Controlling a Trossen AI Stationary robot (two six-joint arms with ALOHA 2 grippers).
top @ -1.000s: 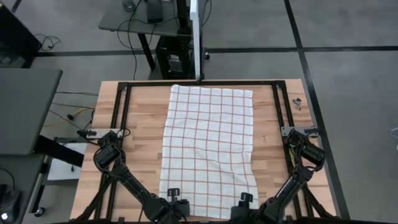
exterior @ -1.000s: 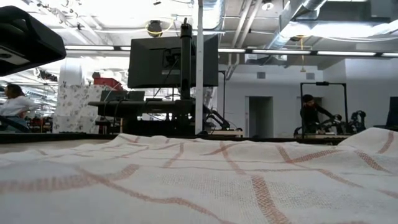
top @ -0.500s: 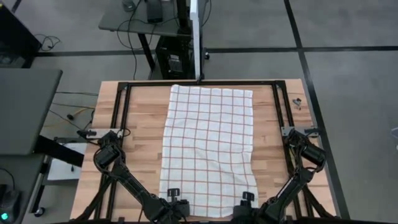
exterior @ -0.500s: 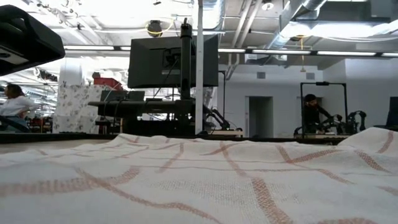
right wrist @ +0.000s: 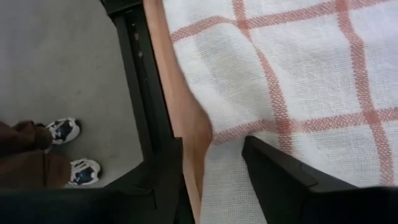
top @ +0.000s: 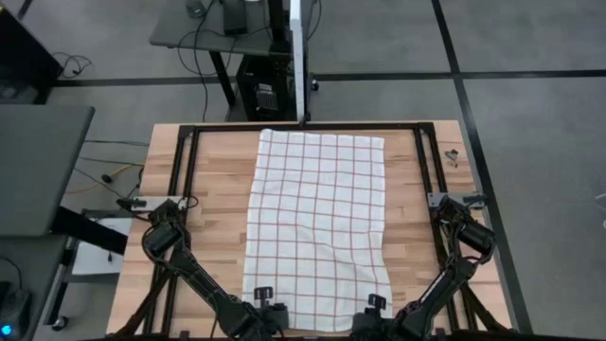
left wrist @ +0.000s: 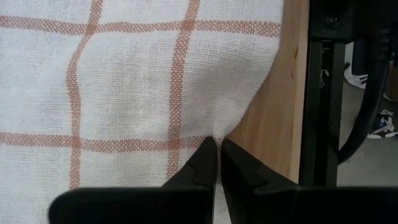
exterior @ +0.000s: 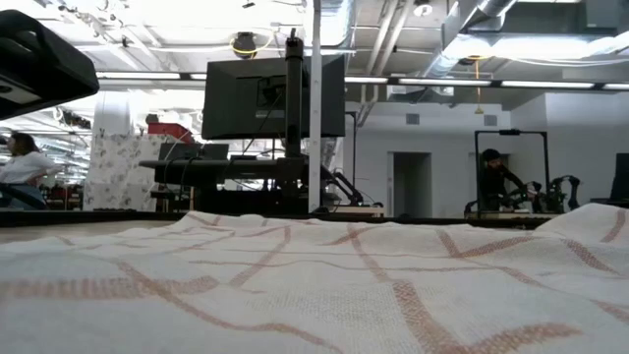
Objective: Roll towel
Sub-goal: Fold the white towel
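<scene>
The white towel [top: 317,227] with red-brown grid lines lies spread flat on the wooden table, its long side running from the far edge to the near edge. It fills the lower part of the low view [exterior: 314,285]. My left gripper [top: 265,297] is at the towel's near-left corner and is shut on the cloth [left wrist: 216,142]. My right gripper [top: 377,303] is at the near-right corner and is open. Its two fingers stand on either side of the towel's near edge [right wrist: 214,162]; whether they touch it, I cannot tell. My left gripper pinches the towel's near edge [left wrist: 214,134] between its two shut fingers, close to the left corner. The fingers come from above, pointing down. The cloth puckers toward the fingertips, and the rest of the towel lies on the table.
A black frame rail [top: 303,126] runs round the tabletop. Bare wood [top: 213,208] lies on both sides of the towel. A small metal part [top: 453,156] lies at the far right. A person's shoes [right wrist: 62,134] are on the floor by the near edge. A monitor stand [exterior: 290,108] rises beyond the far edge.
In the low view the creases in the towel's near end have shifted a little. The rest of the towel lies where it was.
</scene>
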